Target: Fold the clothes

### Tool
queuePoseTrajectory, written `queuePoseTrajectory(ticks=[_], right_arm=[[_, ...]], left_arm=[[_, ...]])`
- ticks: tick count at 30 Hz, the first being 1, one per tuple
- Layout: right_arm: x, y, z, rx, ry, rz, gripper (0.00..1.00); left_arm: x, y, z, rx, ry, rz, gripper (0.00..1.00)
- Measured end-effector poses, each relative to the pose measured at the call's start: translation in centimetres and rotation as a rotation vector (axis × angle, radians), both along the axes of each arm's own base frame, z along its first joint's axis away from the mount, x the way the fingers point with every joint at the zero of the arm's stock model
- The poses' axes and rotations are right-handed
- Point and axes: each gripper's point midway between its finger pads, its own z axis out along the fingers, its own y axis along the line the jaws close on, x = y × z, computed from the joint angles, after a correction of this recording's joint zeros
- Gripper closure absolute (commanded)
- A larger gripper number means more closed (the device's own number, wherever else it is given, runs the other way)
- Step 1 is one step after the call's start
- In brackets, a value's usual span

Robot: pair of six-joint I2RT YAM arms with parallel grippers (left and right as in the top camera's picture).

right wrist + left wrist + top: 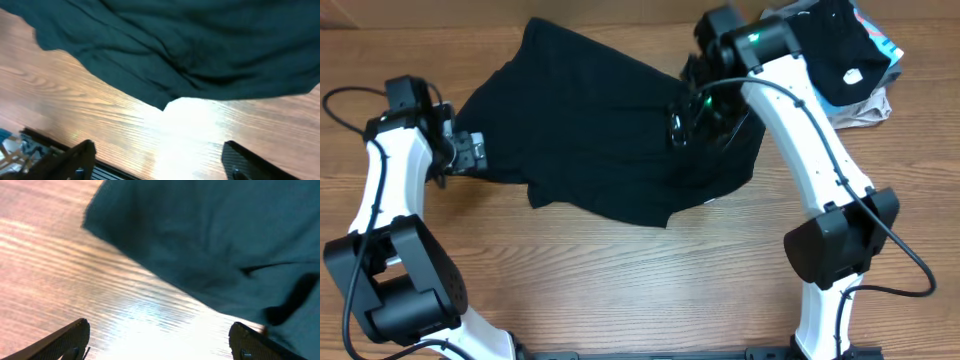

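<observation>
Left hand point(160, 341) spread over bare table point(620, 290) at black garment point(610, 150) edge; right hand point(157, 162) spread above hem

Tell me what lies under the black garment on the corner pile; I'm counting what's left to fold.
A beige garment shows beneath the black garment at its lower edge, and a blue patterned piece at its side. Anything deeper is covered.

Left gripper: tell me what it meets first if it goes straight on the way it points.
Probably the black garment, past a strip of bare table. The left gripper is open and empty; its height above the wood is unclear.
</observation>
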Motion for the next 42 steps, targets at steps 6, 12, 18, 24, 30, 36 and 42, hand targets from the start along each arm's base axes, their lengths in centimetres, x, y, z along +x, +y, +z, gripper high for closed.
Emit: queuePoseTrajectory(ticks=[6,12,18,24,30,36,42], right_arm=[[-2.8,1.5,-5.2,-0.083,0.115,-0.013,0.22],[-6.8,3.7,-10.3,-0.149,0.2,-0.003,0.28],[-8.3,5.8,-13.2,-0.149,0.193,-0.028,0.38],[-8.5,5.8,-14.8,-0.177,0.2,-0.137,0.39],[-8.9,4.5,-17.0,-0.213,0.211,-0.204,0.43],[-8.9,3.9,-17.6,-0.22,0.222,-0.233,0.58],[-8.6,4.0,-17.6,-0.206,0.214,-0.223,0.96]], left_arm=[[-0.9,2.9,0.0,-0.005,-0.015,0.112,0.06],[-0.5,3.7,0.2,-0.004,-0.047,0.158,0.03],[-0.2,3.9,0.3,-0.005,-0.068,0.184,0.03],[-0.2,3.9,0.3,-0.007,-0.065,0.19,0.02],[-0.3,3.8,0.2,-0.008,-0.062,0.19,0.02],[-0.3,3.8,0.2,-0.008,-0.06,0.19,0.02],[-0.5,3.8,0.2,-0.008,-0.054,0.19,0.02]])
